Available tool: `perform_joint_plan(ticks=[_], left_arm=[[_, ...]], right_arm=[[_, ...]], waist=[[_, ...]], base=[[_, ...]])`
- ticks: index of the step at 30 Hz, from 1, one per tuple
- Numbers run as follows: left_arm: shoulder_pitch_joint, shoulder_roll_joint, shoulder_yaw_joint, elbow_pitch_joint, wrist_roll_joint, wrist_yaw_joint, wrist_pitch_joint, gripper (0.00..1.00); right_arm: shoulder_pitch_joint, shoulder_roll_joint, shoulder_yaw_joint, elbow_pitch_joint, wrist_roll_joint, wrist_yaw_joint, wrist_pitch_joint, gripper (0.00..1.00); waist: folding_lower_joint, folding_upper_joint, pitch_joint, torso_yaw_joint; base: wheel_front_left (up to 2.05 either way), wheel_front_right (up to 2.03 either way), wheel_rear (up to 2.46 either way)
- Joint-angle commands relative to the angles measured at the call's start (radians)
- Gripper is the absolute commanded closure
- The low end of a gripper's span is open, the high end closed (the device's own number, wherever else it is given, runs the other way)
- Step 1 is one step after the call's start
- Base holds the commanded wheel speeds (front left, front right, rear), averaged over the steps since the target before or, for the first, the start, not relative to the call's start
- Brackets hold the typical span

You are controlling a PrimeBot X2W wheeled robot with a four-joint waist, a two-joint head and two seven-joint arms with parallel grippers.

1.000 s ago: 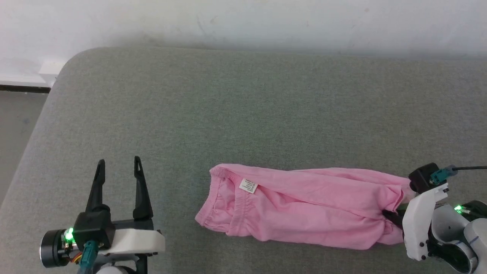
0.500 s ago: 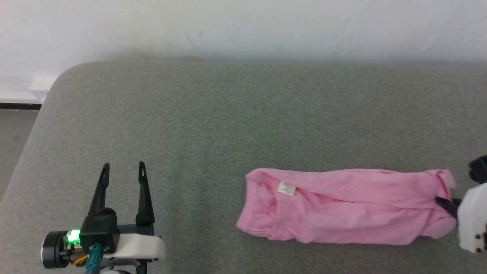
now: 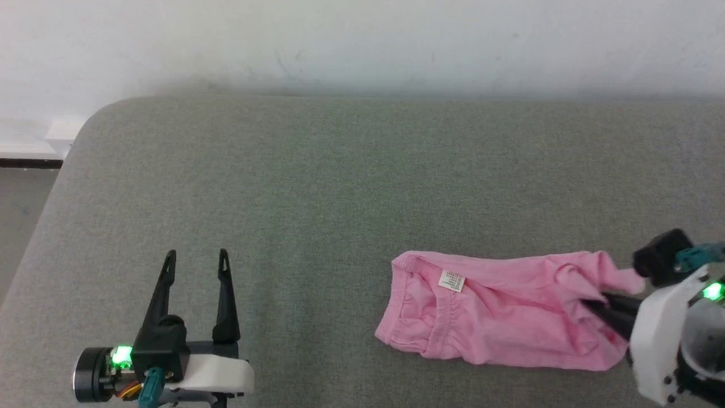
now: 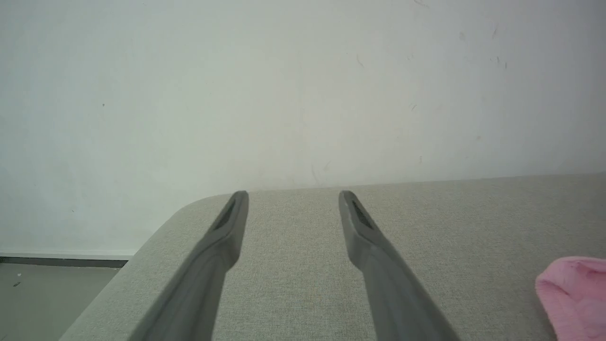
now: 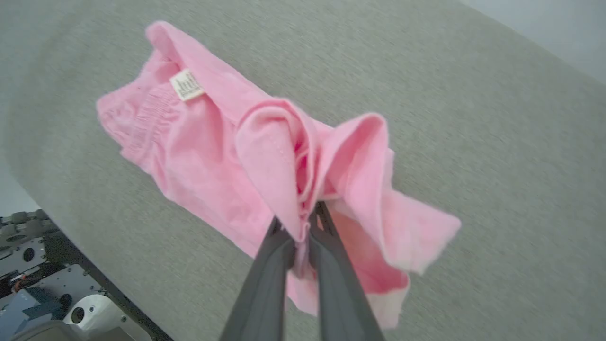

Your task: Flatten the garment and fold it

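Pink garment (image 3: 498, 317) lies on grey cushion (image 3: 317, 187), well apart from the cushion's rounded corner (image 3: 105, 116), off toward the robot's right and close to the near edge. Its long axis runs side to side, roughly in line with the cushion's back edge. The gathered band end, with the white label (image 3: 451, 280), faces the rounded corner. The opposite end is bunched and raised.

Right gripper (image 3: 595, 303) is at the end farthest from the corner, jaws all but closed on a pleat of cloth, with loose flaps hanging to either side in its wrist view.

Left gripper (image 3: 195, 258) is between corner and garment, jaws apart, nothing between them, above bare cushion.

Judgement: folding is under way, as the cloth is doubled lengthwise and its far end is raised. A move toward the corner, along the long axis, looks likely to fold that end over the band end. The band end is unpinned, so the whole piece may slide instead. The left arm is the nearer one to that end, though well apart from it.
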Motion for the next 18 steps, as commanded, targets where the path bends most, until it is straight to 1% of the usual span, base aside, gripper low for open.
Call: perform_joint_plan(ticks=[1, 4, 7, 10, 13, 14, 15, 18], left_arm=[[0.003, -0.005, -0.006, 0.004, 0.013, -0.011, -0.005, 0.00], [-0.007, -0.012, -0.012, 0.008, 0.012, -0.011, -0.005, 0.00], [-0.019, -0.018, -0.016, 0.011, 0.010, -0.011, -0.005, 0.00], [-0.031, -0.024, -0.019, 0.014, 0.010, -0.010, -0.005, 0.00], [-0.045, -0.030, -0.024, 0.018, 0.010, -0.010, -0.005, 0.00], [-0.049, -0.031, -0.025, 0.019, 0.010, -0.011, -0.005, 0.00], [-0.049, -0.031, -0.025, 0.019, 0.010, -0.011, -0.005, 0.00], [-0.064, -0.035, -0.026, 0.024, 0.009, -0.010, -0.005, 0.00]], right_arm=[[-0.017, 0.024, 0.054, -0.062, -0.009, -0.001, 0.023, 1.00], [-0.067, 0.067, 0.139, -0.100, -0.017, -0.001, 0.042, 1.00], [-0.146, 0.125, 0.218, -0.069, -0.026, -0.001, 0.041, 1.00], [-0.230, 0.207, 0.279, 0.021, -0.032, -0.001, 0.030, 1.00], [-0.302, 0.272, 0.341, 0.143, -0.041, -0.001, 0.027, 1.00], [-0.323, 0.291, 0.357, 0.186, -0.043, -0.001, 0.022, 1.00], [-0.323, 0.291, 0.357, 0.186, -0.043, -0.001, 0.022, 1.00], [-0.366, 0.337, 0.402, 0.306, -0.046, -0.001, 0.001, 1.00]], waist=[[0.0000, -0.0001, 0.003, 0.007], [0.0000, -0.0001, 0.013, 0.019], [0.0000, -0.0001, 0.025, 0.031], [0.0000, -0.0001, 0.040, 0.041], [0.0000, -0.0001, 0.057, 0.053], [0.0000, -0.0001, 0.063, 0.057], [0.0000, -0.0001, 0.063, 0.057], [0.0000, -0.0001, 0.078, 0.068]], base=[[0.00, 0.00, 0.00], [0.00, 0.00, 0.00], [0.00, 0.00, 0.00], [0.00, 0.00, 0.00], [0.00, 0.00, 0.00], [0.00, 0.00, 0.00], [0.00, 0.00, 0.00], [0.00, 0.00, 0.00]])
